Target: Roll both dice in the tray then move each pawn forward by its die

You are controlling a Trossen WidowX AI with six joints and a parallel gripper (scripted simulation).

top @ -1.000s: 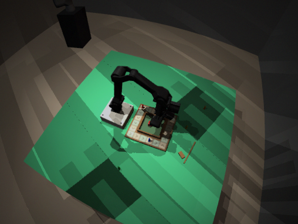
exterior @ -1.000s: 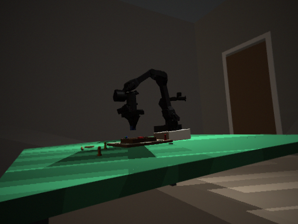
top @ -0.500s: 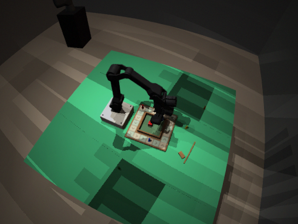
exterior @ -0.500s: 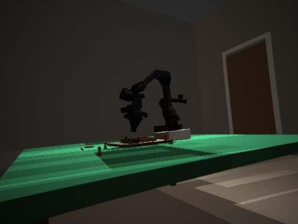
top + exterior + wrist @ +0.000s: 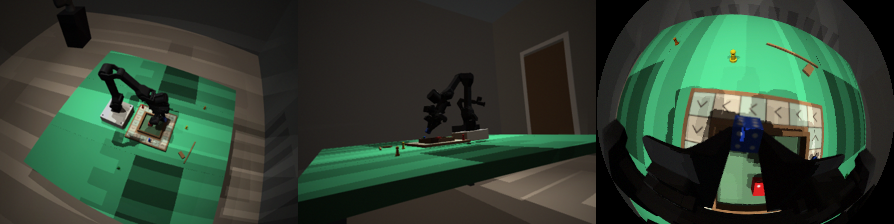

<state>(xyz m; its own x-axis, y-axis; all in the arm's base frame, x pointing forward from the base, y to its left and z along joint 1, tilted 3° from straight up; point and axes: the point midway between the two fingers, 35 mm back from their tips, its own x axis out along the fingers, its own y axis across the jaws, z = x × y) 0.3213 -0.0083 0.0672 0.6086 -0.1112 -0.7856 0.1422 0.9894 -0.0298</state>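
Observation:
My gripper (image 5: 745, 132) (image 5: 427, 131) is shut on the blue die (image 5: 747, 134) (image 5: 427, 131) (image 5: 165, 119) and holds it above the tray, tilted toward the tray's far side in the wrist view. The red die (image 5: 758, 188) (image 5: 149, 124) lies in the tray (image 5: 148, 136) (image 5: 809, 145); its top number is too small to read surely. The red pawn (image 5: 142, 106) (image 5: 463, 137) stands on a corner of the arrow track (image 5: 133, 128). The blue pawn (image 5: 149, 140) (image 5: 424, 137) stands on another side of the track; it is partly hidden in the wrist view.
A yellow pawn (image 5: 186, 127) (image 5: 403, 145) (image 5: 733, 56) and an orange pawn (image 5: 205, 108) (image 5: 397, 151) (image 5: 676, 41) stand off the board. A thin stick (image 5: 190, 152) and a small brown block (image 5: 181, 155) lie beyond it. A dark green piece (image 5: 118, 168) is on the table.

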